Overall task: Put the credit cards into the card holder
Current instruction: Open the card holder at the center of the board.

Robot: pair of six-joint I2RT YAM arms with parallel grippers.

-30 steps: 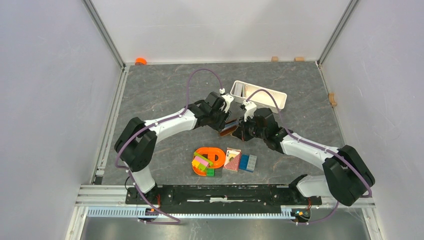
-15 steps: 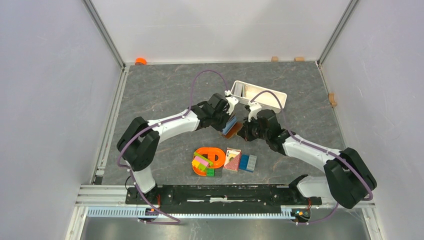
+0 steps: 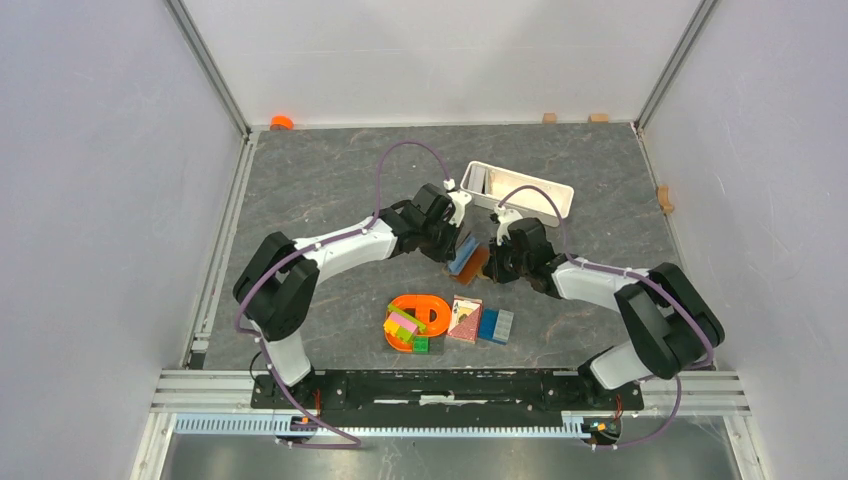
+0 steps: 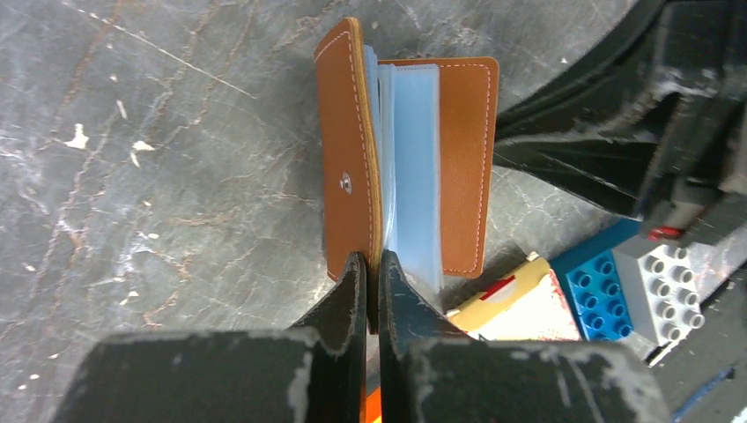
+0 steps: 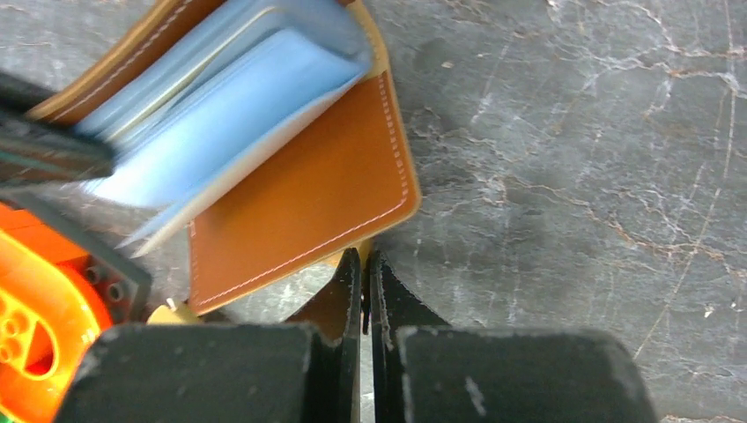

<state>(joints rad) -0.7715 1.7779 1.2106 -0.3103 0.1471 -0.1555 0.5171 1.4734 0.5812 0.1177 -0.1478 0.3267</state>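
Over the grey bench, left fingers clamp the card holder, right fingers clenched beside it; probably opening it, needing wider spread next.

A white oblong plastic tray sits upper centre. Lower centre, in a row: an orange curved plastic track piece with coloured bricks, a red ace-printed card pack, and blue and grey studded bricks.

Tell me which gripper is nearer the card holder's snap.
Left. The left gripper pinches the card holder by its snap-side cover; the right gripper holds the opposite cover's edge.
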